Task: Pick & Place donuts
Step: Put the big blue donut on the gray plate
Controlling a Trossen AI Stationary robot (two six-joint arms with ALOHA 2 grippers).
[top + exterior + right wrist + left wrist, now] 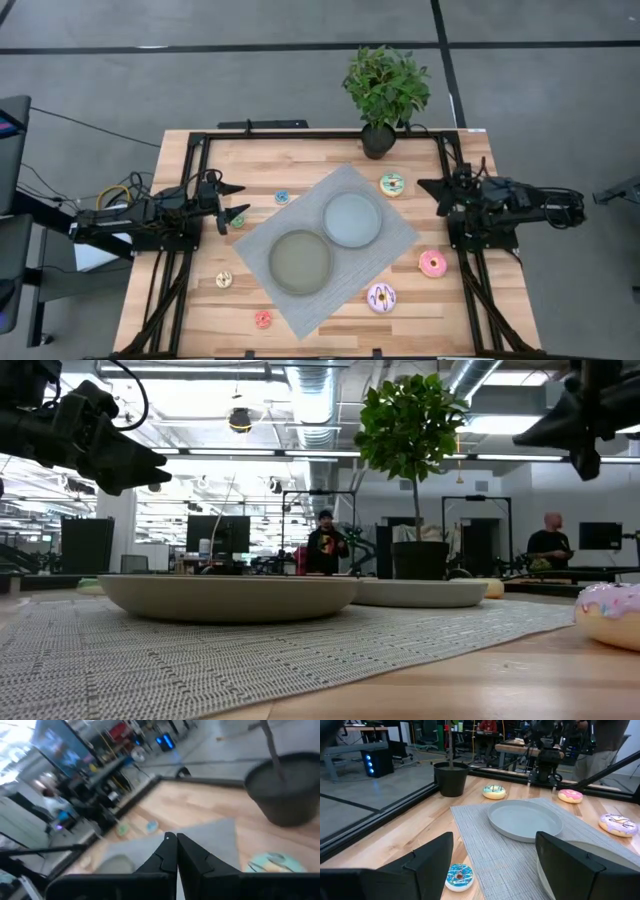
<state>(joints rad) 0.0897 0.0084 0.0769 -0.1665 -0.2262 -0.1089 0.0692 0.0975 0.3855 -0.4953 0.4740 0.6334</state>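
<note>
We find the left hand (232,201) open, raised at the left edge of the surface (300,160), just beside the green donut (238,221). The right hand (432,196) is closed and empty, at the right edge.

On the grey mat (400,235), both plates (352,219) sit empty. Around the mat lie:
- the blue donut (282,197)
- the yellow-green donut (392,184)
- the pink donut (432,263)
- the purple-white donut (381,297)
- the red donut (263,319)
- the yellow donut (224,280)
</note>
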